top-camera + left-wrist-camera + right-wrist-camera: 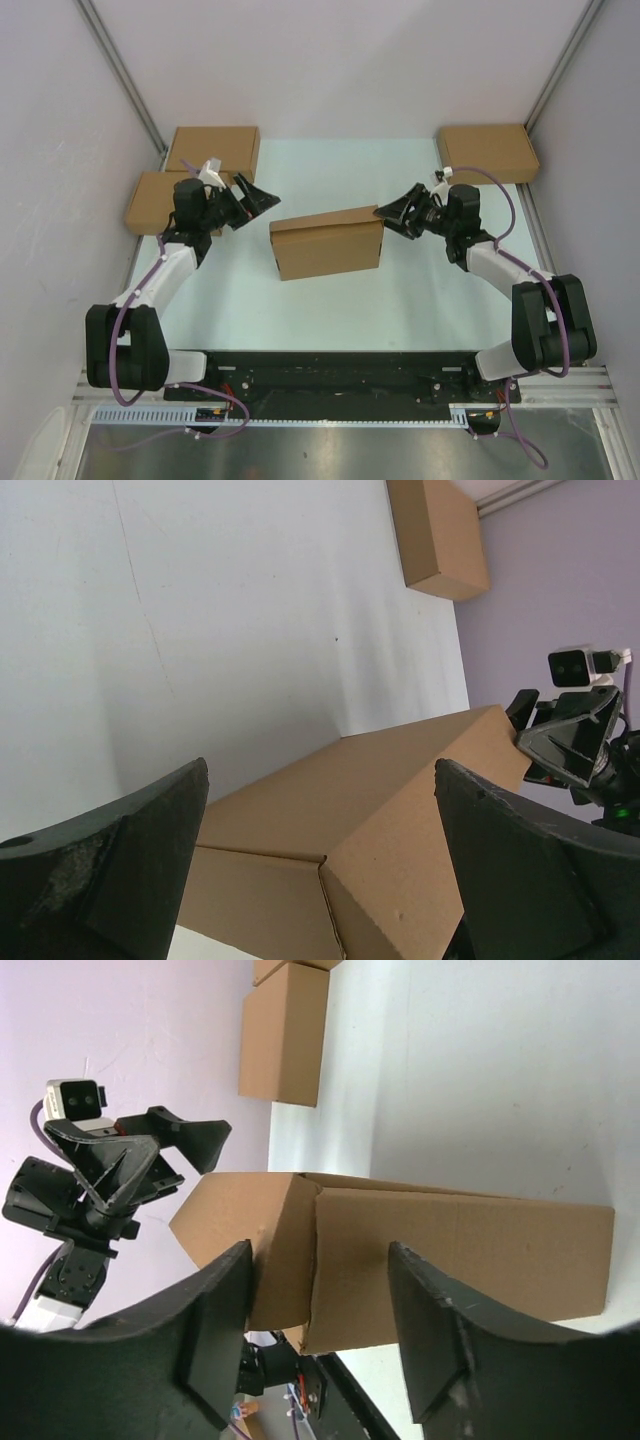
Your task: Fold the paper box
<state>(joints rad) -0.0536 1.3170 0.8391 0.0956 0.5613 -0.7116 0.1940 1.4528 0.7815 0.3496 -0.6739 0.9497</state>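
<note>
The paper box lies folded up as a closed brown carton in the middle of the table. My left gripper hangs wide open a little left of the box's left end, touching nothing. In the left wrist view the box fills the gap ahead of that gripper. My right gripper sits at the box's back right corner. In the right wrist view its jaws stand partly apart in front of the box's end. The box runs on behind both fingers, and no hold shows.
Two plain cardboard boxes stand at the back left, and a third one at the back right. Side walls close in the table. A black rail with the arm bases runs along the near edge.
</note>
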